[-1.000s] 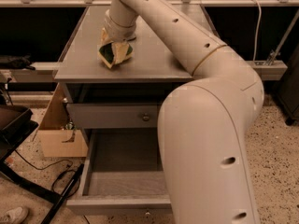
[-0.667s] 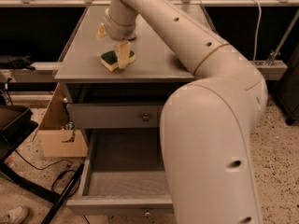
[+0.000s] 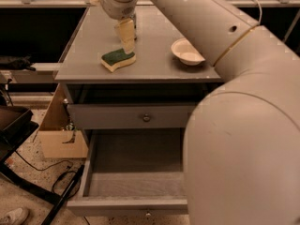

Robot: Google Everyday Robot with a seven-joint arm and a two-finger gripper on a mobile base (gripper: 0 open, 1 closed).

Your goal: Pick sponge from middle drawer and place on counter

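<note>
Gripper [image 3: 126, 43]: hangs well above the counter [image 3: 154, 67], just behind the sponge.
Jaws: apart, clamped on nothing.
Sponge [image 3: 118, 60]: flat on the counter, green face up, near the front edge, well left of the cream bowl [image 3: 186, 52].
Key relation: sponge lies well below and camera-side of the jaws; long axis runs left to right.
Middle drawer [image 3: 131, 204]: pulled out, tray floor bare.
Judgement: placement looks done; next move is a straight lift.

Robot test lab or workshop suggested: grey drawer cabinet [image 3: 117, 117] set on speckled floor [image 3: 35, 205]; cardboard box [image 3: 58, 142] and loose cables [image 3: 61, 182] seen left of cabinet; metal rails [image 3: 42, 3] behind it. Gripper [image 3: 126, 48] held above cabinet's counter [image 3: 154, 60].
</note>
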